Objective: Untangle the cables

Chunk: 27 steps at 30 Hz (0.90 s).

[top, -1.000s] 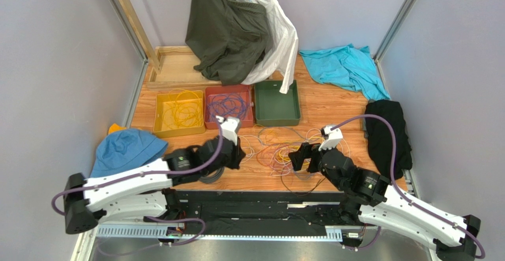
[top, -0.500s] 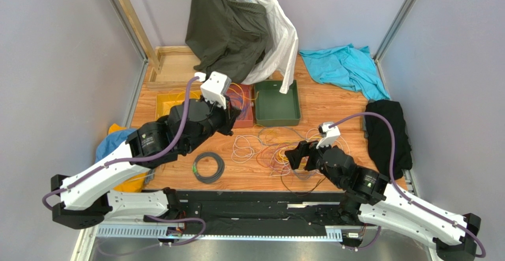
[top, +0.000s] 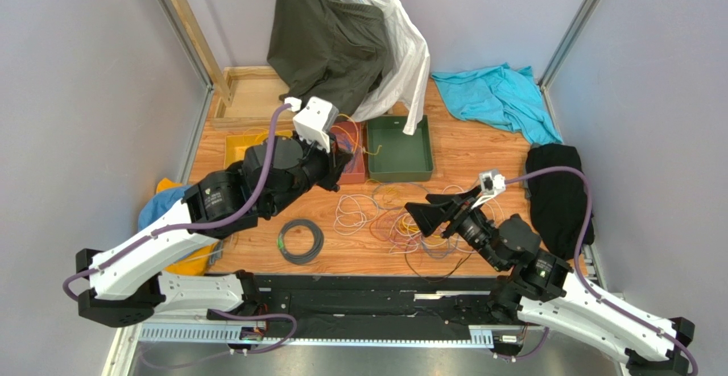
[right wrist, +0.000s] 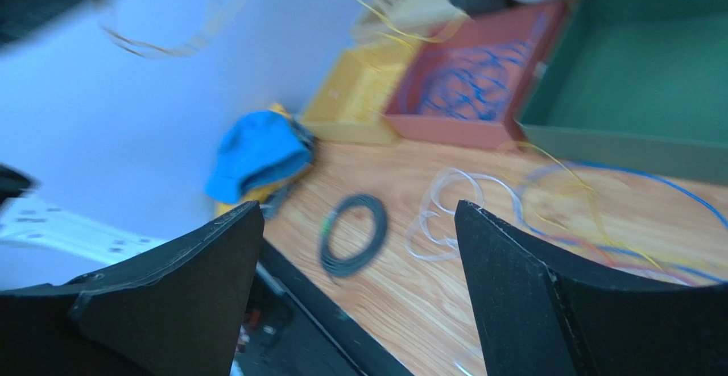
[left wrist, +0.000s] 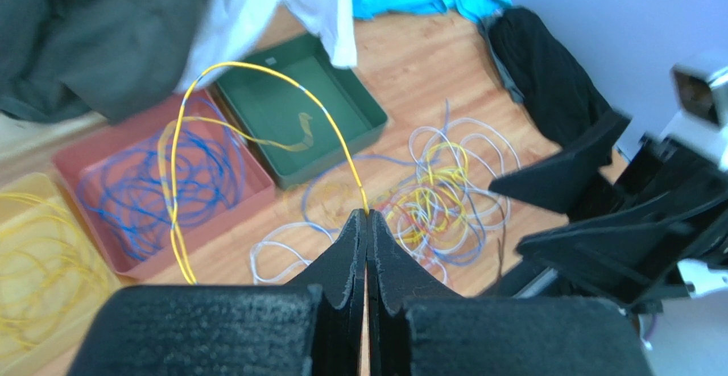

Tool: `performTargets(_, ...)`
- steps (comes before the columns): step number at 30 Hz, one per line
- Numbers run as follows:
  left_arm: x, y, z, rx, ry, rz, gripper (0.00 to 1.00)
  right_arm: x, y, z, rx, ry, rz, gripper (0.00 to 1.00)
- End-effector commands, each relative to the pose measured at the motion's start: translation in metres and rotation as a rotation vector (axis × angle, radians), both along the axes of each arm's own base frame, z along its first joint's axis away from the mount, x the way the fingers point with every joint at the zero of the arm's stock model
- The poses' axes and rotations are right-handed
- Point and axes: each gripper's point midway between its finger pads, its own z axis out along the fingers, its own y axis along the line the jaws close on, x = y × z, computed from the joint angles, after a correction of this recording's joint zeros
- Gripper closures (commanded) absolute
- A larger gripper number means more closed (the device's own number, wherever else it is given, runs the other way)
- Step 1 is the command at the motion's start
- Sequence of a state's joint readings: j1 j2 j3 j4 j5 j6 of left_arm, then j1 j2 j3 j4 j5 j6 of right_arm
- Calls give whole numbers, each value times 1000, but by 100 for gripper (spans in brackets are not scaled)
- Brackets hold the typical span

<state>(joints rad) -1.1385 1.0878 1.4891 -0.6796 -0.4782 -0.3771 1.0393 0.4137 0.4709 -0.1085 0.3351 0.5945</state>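
- Lifting a yellow cable [left wrist: 256, 70] out of the tangle [top: 389, 222] on the counter [top: 478, 150]: left pincer [left wrist: 366, 216] clenched on it, now high over the red tray [left wrist: 224, 222], up from lower over the counter a second ago.
- Right pincer [top: 425, 210] spread wide, empty, beside the tangle.
- Probably one strand nearly free; yellow tray [top: 231, 140] just left, open air above.

Cables, string-thin, assorted colours.
- One yellow cable [left wrist: 231, 64]: pinched at the tip of the closed left gripper [left wrist: 366, 219], arching up and away from it, then drooping to its left.
- One tangled heap [top: 402, 214]: yellow, white, purple and orange-red loops, flat on the wood just ahead of the spread right gripper [top: 430, 216].
- Some white loops [top: 349, 214]: loose, below the left gripper, beside the heap.
- One dark grey coil [top: 301, 240]: neat ring, lying apart from the rest.
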Motion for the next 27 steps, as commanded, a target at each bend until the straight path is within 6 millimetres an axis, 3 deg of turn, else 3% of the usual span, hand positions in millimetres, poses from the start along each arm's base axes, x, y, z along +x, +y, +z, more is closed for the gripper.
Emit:
performTargets(1,-17,-11,6,-155,3,-96,100,-22,3,81,321,-179,114,13)
performTargets(2,-18,-13,-4,-157,17,-99,100,-21,5,83,330,-169,115,14)
performTargets(5,-24,-14,-2,-194,8,-133,100,-22,17,85,290,-145,149,15)
performTargets(7,-19,-5,1,-201,-8,-92,100,-22,23,75,241,-115,168,17)
performTargets(8,-16,2,8,-198,-20,-56,100,-20,25,69,218,-98,163,18)
performTargets(9,-2,19,-5,-121,-11,52,100,-19,24,63,200,-80,153,18)
performTargets(11,12,40,-6,-82,15,161,100,-13,16,47,160,-45,103,18)
performTargets(12,28,62,-27,-5,75,250,100,-11,13,37,141,-30,84,18)
performTargets(13,35,72,-34,-6,115,293,100,-8,7,23,103,-4,51,18)
performTargets(16,54,108,-57,28,170,424,100,-8,-9,12,83,3,4,18)
performTargets(18,67,130,-63,43,171,518,100,-8,-16,7,67,4,-15,18)
performTargets(21,83,150,-70,75,174,601,100,-7,-25,-2,33,3,-43,18)
performTargets(27,119,168,-75,43,195,673,100,-5,-36,-15,-10,7,-84,18)
